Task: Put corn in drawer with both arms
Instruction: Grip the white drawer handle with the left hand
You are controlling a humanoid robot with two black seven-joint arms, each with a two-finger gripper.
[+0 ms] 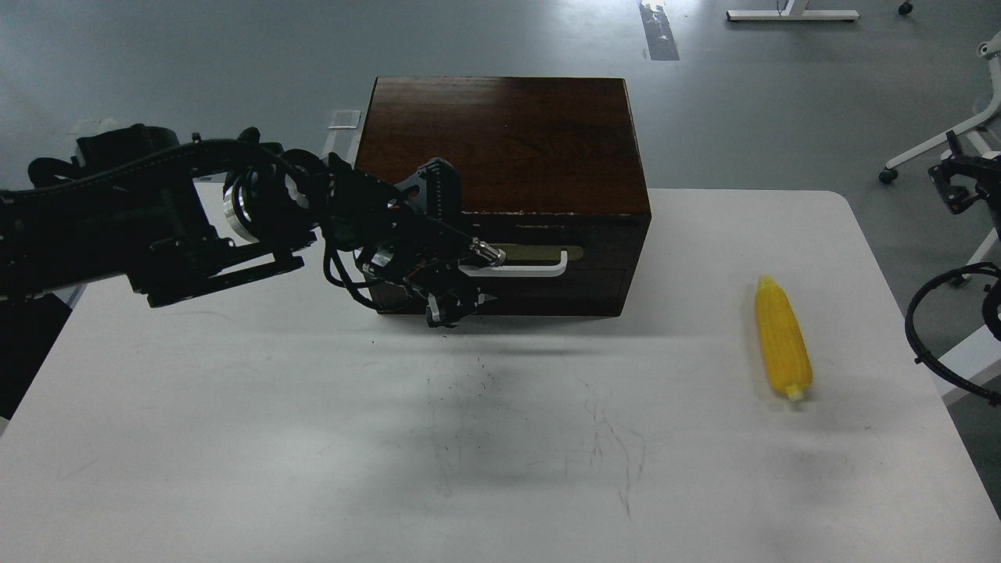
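Note:
The corn lies on the white table at the right, narrow tip pointing away from me. The dark brown box stands at the table's back. The drawer has a white bar handle on a brass-coloured plate and looks shut or nearly so. My left gripper is at the handle's left end, covering it. Its dark fingers merge, so I cannot tell how they stand. My right gripper hangs off the table's right edge, small and dark, well apart from the corn.
A lower drawer front sits under the handle. Black cable loops of my right arm hang by the table's right edge. White stand legs are on the grey floor beyond. Faint scuff marks cross the table's middle.

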